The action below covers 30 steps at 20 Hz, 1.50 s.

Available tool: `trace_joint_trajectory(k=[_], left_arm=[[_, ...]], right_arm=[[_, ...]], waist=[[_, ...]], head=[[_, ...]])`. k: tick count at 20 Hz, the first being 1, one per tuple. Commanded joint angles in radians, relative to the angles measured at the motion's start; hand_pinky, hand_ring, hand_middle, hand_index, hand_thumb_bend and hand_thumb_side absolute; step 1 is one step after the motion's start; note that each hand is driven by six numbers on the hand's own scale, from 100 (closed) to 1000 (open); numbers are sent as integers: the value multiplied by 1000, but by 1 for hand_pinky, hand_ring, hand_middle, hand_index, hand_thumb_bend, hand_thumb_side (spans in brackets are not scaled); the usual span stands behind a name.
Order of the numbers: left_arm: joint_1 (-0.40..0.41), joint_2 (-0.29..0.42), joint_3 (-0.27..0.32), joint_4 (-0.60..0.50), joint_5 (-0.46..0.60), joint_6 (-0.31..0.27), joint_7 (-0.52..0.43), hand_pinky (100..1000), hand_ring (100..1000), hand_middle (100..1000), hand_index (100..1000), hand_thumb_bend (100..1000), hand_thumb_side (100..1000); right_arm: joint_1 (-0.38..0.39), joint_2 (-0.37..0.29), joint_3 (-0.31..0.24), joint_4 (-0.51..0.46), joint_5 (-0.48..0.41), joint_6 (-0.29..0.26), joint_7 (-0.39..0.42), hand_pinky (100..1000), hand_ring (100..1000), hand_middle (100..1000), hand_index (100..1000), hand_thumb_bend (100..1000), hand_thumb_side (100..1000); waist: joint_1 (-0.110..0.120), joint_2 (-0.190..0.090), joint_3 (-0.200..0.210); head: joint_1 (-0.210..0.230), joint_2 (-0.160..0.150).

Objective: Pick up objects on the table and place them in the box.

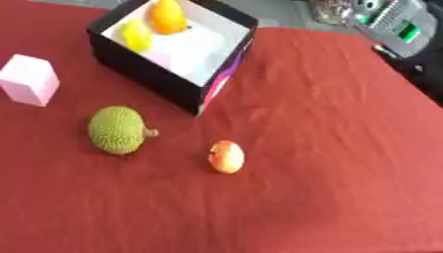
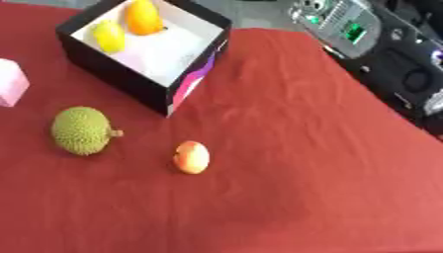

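A black box point(image 1: 147, 74) with a white inside stands at the back left of the red table. Inside it lie an orange fruit point(image 1: 168, 17) and a yellow fruit point(image 1: 136, 34). On the cloth in front of the box sits a green bumpy fruit point(image 1: 117, 130) with a short stem. To its right lies a small orange-red fruit point(image 1: 226, 156). A pink cube point(image 1: 28, 80) rests at the left edge. My right arm shows at the top right in both views.
The red cloth point(image 1: 329, 148) covers the whole table, whose right edge runs diagonally at the far right. The grey and black thing point(image 2: 346, 27) with green lights is my right arm.
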Motion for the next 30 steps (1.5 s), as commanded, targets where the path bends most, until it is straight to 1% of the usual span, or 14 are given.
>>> trace_joint_trajectory(k=[1,5,7,9,14,18,21,24,26,27,28,29,30], left_arm=[[-33,39,0,-22,43,-53,17,766,846,781,816,100,668],[-68,56,-11,-22,87,-123,21,764,844,779,815,100,661],[-78,65,-18,-22,100,-153,15,765,844,780,815,100,658],[-81,69,-23,-22,106,-169,9,766,845,780,815,100,657],[-84,69,-31,-22,108,-178,-9,766,846,780,816,100,654],[-83,67,-32,-22,106,-177,-21,767,847,780,816,100,652],[-82,64,-32,-22,100,-172,-29,767,849,781,817,100,652],[-81,61,-32,-22,95,-165,-35,768,850,782,817,100,651],[-80,60,-31,-22,91,-161,-38,768,850,782,818,100,651],[-80,59,-31,-22,90,-159,-39,768,850,782,818,100,651],[-80,59,-31,-22,89,-158,-41,768,850,782,818,100,651],[-80,59,-31,-22,88,-157,-43,769,851,782,818,100,651],[-80,58,-31,-22,87,-156,-45,769,851,783,818,100,651]], right_arm=[[-33,12,26,8,23,11,35,944,805,661,698,100,100],[-56,53,61,68,56,16,62,949,805,661,697,100,100],[-64,67,72,89,75,12,70,948,804,661,697,100,100],[-69,79,80,105,90,10,73,949,803,661,697,100,100],[-75,104,96,140,133,11,77,947,801,661,697,100,100],[-69,108,89,163,165,18,62,937,803,667,701,100,100],[-64,111,86,183,214,36,53,928,807,681,712,100,100],[-62,116,90,192,279,43,76,924,823,709,735,107,100],[-60,119,90,191,315,37,101,922,831,723,746,127,122],[-59,119,90,191,331,36,113,918,847,747,767,141,172],[-58,119,89,191,347,35,126,917,850,751,772,147,182],[-57,120,88,192,363,35,139,913,869,777,796,165,239],[-56,120,88,192,378,35,154,913,878,787,806,162,259]], waist=[[4,-22,12],[-1,-22,42],[-3,-22,50],[-3,-21,52],[-6,-15,56],[-10,-10,58],[-15,-5,61],[-18,-1,62],[-19,1,61],[-20,2,62],[-21,3,62],[-21,4,61],[-21,5,61]], head=[[-22,7],[-47,12],[-54,14],[-57,12],[-60,-4],[-61,-16],[-62,-24],[-63,-27],[-62,-28],[-62,-29],[-62,-30],[-63,-31],[-63,-31]])
